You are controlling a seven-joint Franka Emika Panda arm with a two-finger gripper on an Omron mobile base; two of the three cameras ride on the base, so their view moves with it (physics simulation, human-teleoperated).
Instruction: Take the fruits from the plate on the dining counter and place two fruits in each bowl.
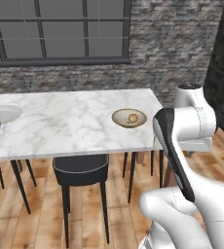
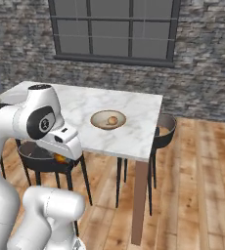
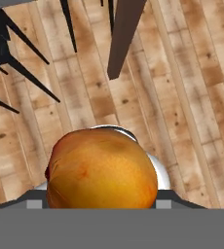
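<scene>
The claw point(image 3: 102, 194) grips an orange fruit point(image 3: 102, 168) (fingertips hidden behind it) above the wooden floor point(image 3: 192, 97). At the tabletop's point(image 1: 70, 121) 3 o'clock end, a bowl point(image 1: 129, 118) holds one fruit point(image 1: 132, 117).

Readable text: none in any view.
Labels or brands: none can be read on the dining counter point(image 1: 75, 124), the bowl point(image 1: 129, 118) or the fruit point(image 3: 102, 170) held close before the hand camera.
Numbers or signs: none can be read on the brick wall point(image 2: 202, 63) or the window point(image 2: 115, 29).
</scene>
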